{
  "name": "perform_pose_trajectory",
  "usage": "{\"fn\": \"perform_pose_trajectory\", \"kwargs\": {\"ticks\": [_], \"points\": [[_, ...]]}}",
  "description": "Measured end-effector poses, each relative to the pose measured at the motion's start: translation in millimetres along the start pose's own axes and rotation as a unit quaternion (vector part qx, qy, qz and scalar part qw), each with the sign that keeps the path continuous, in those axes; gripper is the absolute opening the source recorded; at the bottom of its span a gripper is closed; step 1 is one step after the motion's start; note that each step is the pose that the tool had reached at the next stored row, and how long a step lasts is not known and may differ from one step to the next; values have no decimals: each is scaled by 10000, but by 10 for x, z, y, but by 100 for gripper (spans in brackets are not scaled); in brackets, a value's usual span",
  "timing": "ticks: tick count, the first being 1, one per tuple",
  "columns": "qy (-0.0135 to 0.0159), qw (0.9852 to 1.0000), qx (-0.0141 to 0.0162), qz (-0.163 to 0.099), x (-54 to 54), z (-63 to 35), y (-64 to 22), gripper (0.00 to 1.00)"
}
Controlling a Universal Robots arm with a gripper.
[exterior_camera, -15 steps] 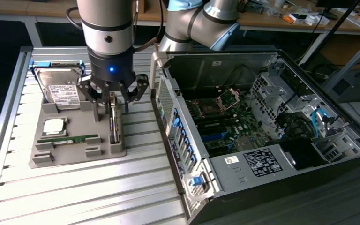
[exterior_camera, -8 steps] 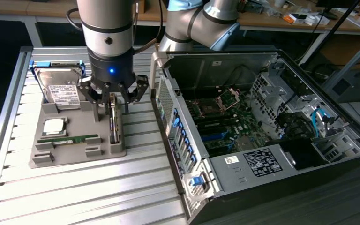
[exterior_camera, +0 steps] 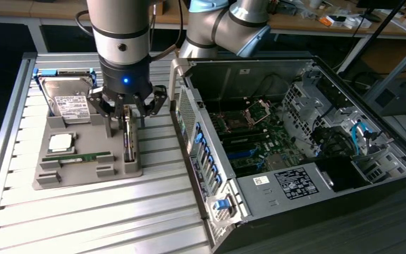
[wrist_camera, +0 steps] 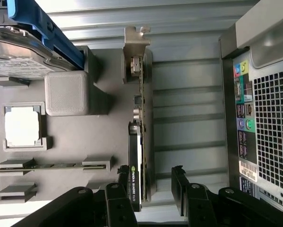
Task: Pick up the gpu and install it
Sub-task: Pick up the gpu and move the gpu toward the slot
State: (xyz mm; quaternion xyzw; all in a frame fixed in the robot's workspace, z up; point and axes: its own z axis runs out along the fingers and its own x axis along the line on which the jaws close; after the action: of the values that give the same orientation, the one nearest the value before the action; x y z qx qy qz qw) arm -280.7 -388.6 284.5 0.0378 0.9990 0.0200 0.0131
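The open claw [exterior_camera: 127, 114] is placed astride the gpu [exterior_camera: 128, 142], seated on edge in the tray [exterior_camera: 83, 172] with a drive [exterior_camera: 72, 103], chip [exterior_camera: 61, 142] and memory stick [exterior_camera: 76, 157].

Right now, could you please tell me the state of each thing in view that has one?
gpu, dark brownish circuit card with silver bracket: standing on edge in the grey tray, not lifted.
black gripper: open, fingers either side of the gpu.
dark tower computer case: on its side, panel off.
silver hard drive: resting in tray.
green memory stick: seated in tray slot.
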Motion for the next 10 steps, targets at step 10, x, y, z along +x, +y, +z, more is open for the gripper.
{"fn": "perform_pose_trajectory", "kwargs": {"ticks": [10], "points": [[0,10000,1,0,3,41,35,48]]}}
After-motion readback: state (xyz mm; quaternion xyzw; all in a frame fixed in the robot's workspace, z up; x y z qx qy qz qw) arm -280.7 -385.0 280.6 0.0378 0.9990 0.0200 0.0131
